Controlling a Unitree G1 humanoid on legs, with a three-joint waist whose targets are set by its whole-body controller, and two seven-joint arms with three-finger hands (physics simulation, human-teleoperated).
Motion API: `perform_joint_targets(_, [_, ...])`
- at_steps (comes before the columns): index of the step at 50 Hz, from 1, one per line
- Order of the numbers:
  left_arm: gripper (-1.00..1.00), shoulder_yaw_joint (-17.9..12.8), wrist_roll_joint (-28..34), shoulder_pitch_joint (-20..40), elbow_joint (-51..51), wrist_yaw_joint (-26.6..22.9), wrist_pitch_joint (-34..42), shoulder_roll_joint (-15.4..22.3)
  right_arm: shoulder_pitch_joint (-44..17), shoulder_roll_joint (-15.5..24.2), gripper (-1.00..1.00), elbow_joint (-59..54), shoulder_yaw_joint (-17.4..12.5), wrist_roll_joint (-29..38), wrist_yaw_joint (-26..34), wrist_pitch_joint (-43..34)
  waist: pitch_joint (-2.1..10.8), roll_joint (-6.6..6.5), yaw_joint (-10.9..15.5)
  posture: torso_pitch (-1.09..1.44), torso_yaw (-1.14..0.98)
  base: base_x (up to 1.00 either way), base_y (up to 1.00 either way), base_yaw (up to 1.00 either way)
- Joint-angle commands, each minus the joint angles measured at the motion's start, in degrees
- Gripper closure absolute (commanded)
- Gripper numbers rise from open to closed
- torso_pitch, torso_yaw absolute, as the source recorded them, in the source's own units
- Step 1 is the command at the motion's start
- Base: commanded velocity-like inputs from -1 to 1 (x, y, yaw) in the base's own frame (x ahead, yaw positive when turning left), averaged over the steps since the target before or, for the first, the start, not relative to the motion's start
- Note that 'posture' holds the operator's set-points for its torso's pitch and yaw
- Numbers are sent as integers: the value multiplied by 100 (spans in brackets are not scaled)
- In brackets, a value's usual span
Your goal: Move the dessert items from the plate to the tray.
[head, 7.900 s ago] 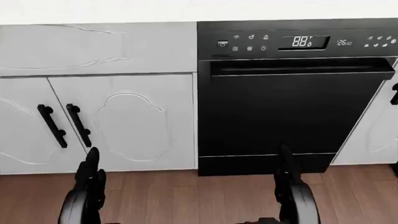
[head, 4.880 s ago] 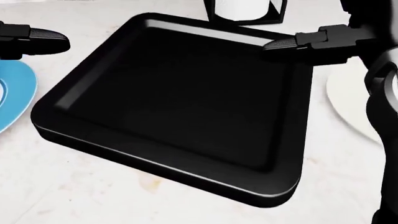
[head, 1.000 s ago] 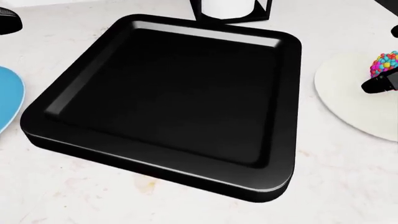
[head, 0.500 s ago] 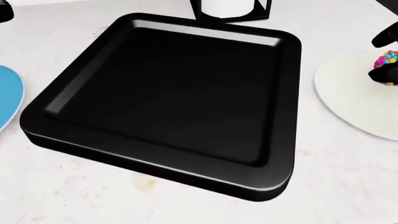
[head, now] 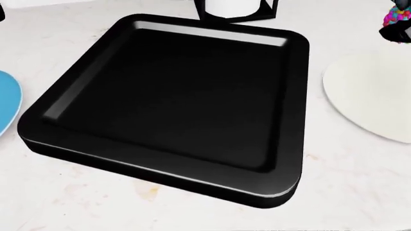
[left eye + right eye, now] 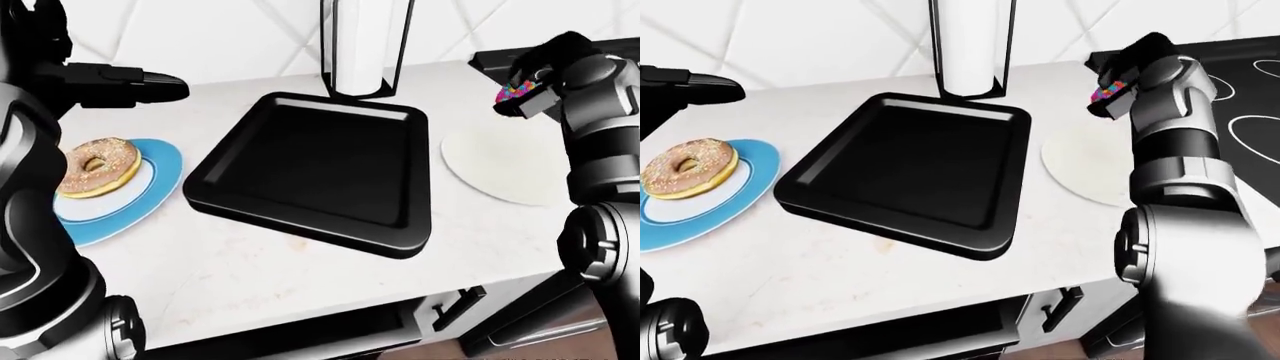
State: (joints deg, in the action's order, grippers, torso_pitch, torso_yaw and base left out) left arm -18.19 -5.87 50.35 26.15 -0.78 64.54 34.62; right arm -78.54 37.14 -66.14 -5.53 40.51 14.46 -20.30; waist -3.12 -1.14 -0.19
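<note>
the sprinkled dessert [image 6: 517, 88] sits in our right hand [image 6: 1118, 86], whose fingers are closed round it, and it is raised clear of the white plate [image 6: 500, 176], which now lies bare below it. the black tray [image 6: 318, 169] is the target, and in both eye views it lies to the left of the held dessert, with the plate just beside its right edge. so the coming move, as we judge it, is a sideways carry toward the view's left and then a lowering into the tray's flat floor. the tray is about square, tilted a little, so there is plenty of floor just inside the near wall and we need not reach far.

our left hand [image 6: 135, 84] hovers apart from all this, above the counter [image 6: 250, 277] at the tray's other side, fingers extended and gripping nothing. just below it a doughnut [image 6: 97, 165] rests on a blue plate [image 6: 150, 191], untouched. that doughnut lies on the left hand's side and well apart from the right one, so we judge the left hand the nearer for it.

a paper towel holder [image 6: 363, 46] stands just above the tray's top edge; we should keep the carry low on the view to pass clear of it.
</note>
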Motion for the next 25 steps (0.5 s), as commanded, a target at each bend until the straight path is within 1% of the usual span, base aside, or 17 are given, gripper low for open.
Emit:
perform_joint_targets(1, [-100, -64, 28, 166, 87, 25, -179, 91, -423, -68, 100, 220, 0, -25, 73, 137, 160, 19, 10, 0, 0, 0, 0, 0])
perform_joint_targets(4, [-100, -75, 15, 177, 119, 31, -122, 108, -690, -273, 100, 142, 42, -66, 149, 234, 152, -2, -6, 0, 0, 0, 0, 0])
perform_joint_targets(5, [-100, -63, 20, 217, 142, 28, -62, 154, -820, -406, 100, 102, 67, -109, 268, 326, 149, -8, -15, 0, 0, 0, 0, 0])
perform_joint_targets(7, [-100, -78, 3, 263, 187, 26, 25, 182, -1024, -622, 100, 13, 73, -196, 316, 415, 144, -26, -29, 0, 0, 0, 0, 0])
perform_joint_targets(8, [-100, -101, -12, 272, 222, 35, 51, 169, -1228, -1002, 100, -172, 38, -353, 276, 496, 138, -35, -37, 0, 0, 0, 0, 0])
perform_joint_targets(13, [-100, -160, -61, 208, 335, 53, 137, 180, -1400, -1516, 100, -519, 111, -561, 268, 839, 122, -104, -77, 0, 0, 0, 0, 0])
perform_joint_targets(19, [-100, -410, -167, -264, 265, -27, -302, 207, -1361, -1925, 100, -744, 156, -696, 260, 1011, 133, -158, -65, 0, 0, 0, 0, 0])
perform_joint_targets(23, [-100, -351, -237, -133, 340, 78, -94, 274, -1279, -2078, 100, -753, 219, -694, 426, 1060, 152, -167, -63, 0, 0, 0, 0, 0])
perform_joint_targets(24, [-100, -343, -244, -150, 347, 84, -101, 282, -1262, -2083, 100, -760, 271, -639, 462, 1056, 152, -164, -65, 0, 0, 0, 0, 0])
perform_joint_targets(25, [-100, -357, -260, -159, 344, 92, -115, 273, -1257, -2097, 100, -757, 255, -654, 502, 1045, 149, -162, -64, 0, 0, 0, 0, 0])
